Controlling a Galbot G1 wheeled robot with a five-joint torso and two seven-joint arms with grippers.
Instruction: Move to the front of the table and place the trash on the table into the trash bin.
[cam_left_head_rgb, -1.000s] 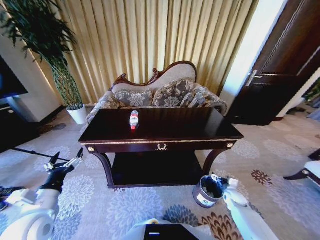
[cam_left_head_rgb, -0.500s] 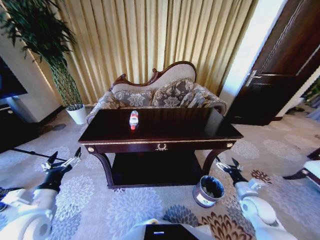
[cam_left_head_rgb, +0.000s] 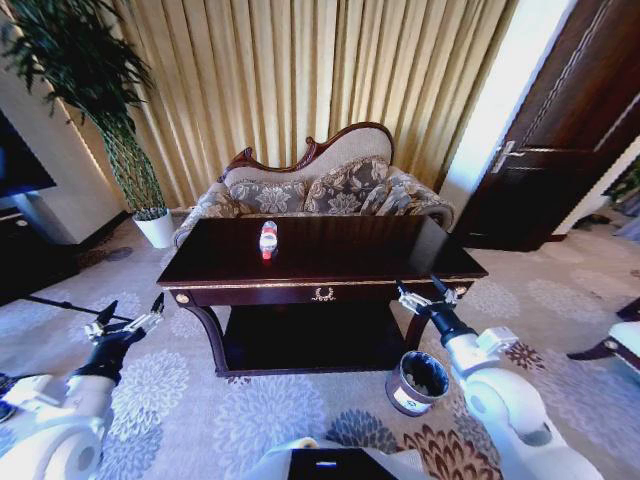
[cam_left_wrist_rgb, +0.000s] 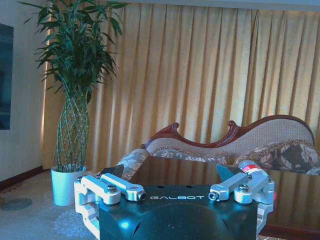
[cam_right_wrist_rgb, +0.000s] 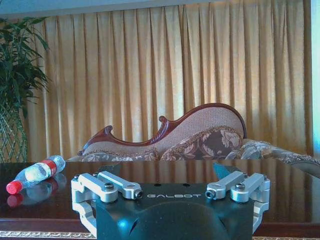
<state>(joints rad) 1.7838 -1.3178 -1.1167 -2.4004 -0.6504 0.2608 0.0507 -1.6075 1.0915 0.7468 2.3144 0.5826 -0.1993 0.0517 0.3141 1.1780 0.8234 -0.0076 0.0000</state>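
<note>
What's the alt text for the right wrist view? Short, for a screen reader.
The open right gripper sits level with the near edge of the dark glossy table, empty. A clear plastic bottle with a red label and cap lies on its side on the tabletop, off to one side. Behind the table stand a carved-back floral sofa and gold curtains.
</note>
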